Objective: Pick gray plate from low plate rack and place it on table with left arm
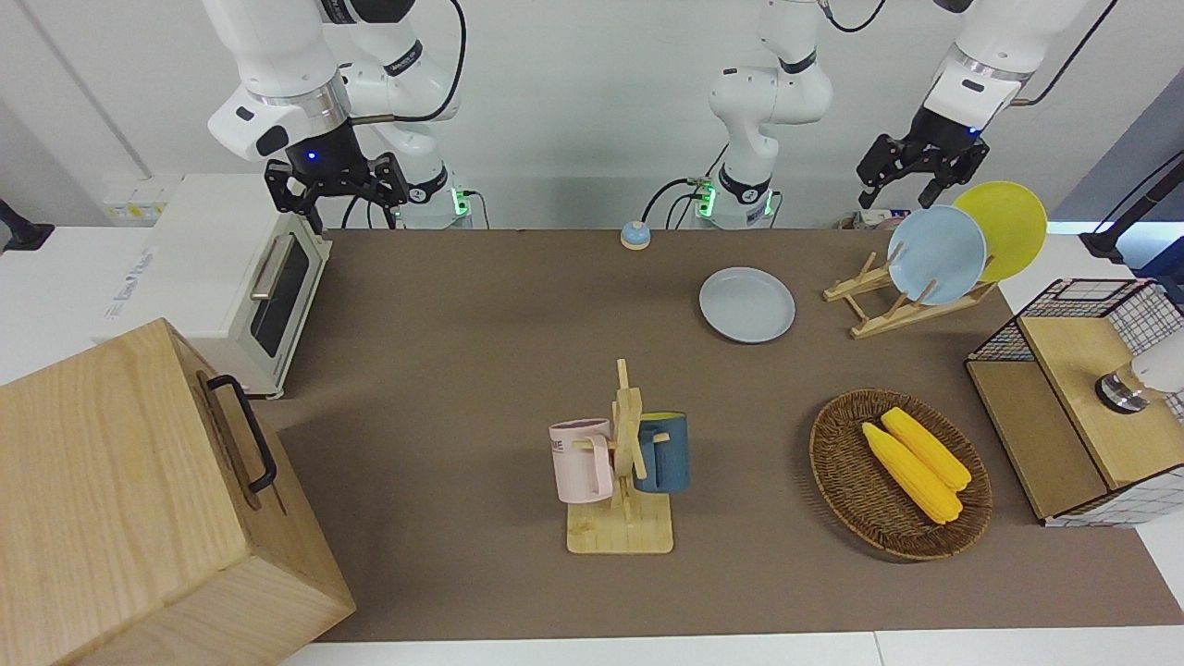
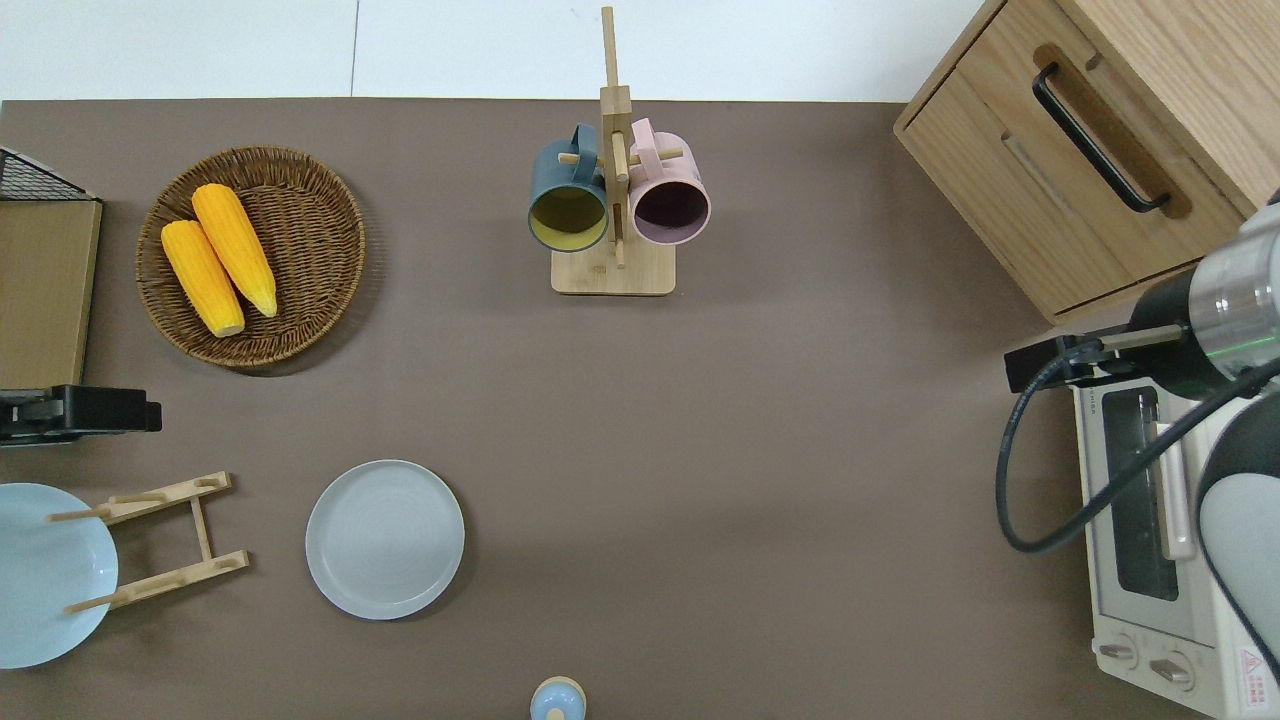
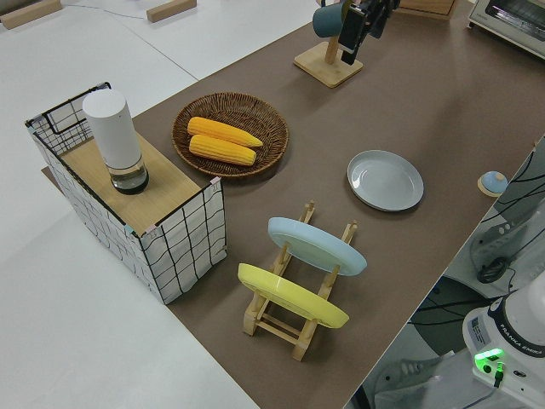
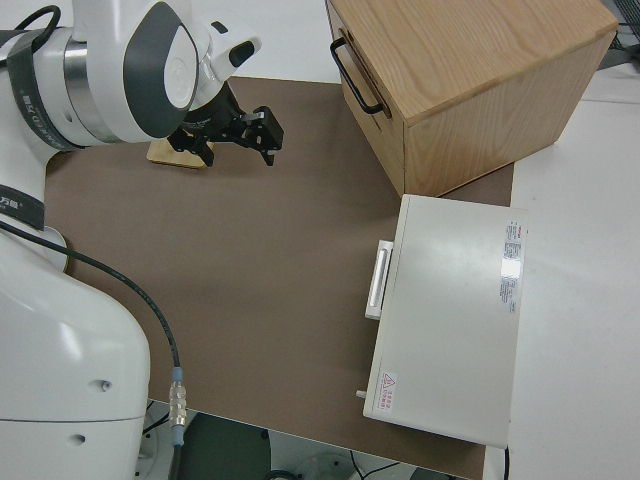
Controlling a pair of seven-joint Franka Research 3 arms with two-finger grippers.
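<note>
Currently, gray plate (image 1: 746, 304): lies flat on the tabletop (image 1: 481, 388), beside the rack (image 1: 893, 301) on the side toward the right arm's end, apart from it and at about the same depth from the robots. Rack: holds a blue plate (image 1: 936, 254) and a yellow plate (image 1: 1004, 228), both slanted on the pegs; no gray plate in it.
Left tool (image 1: 911, 171): raised, empty, fingers spread apart, pointing down, hanging over the tabletop edge at the left arm's end, just beside the rack's plates. Gray plate lies from it toward the table's middle; left arm is by far the nearer one. Arm bent high, wrist tipped downward.
Right tool (image 1: 338, 185): parked, empty, fingers apart.
Judgement: left tool looks set to go down to the blue plate's rim and take hold of it, minding the slanted plates close beside the tool
</note>
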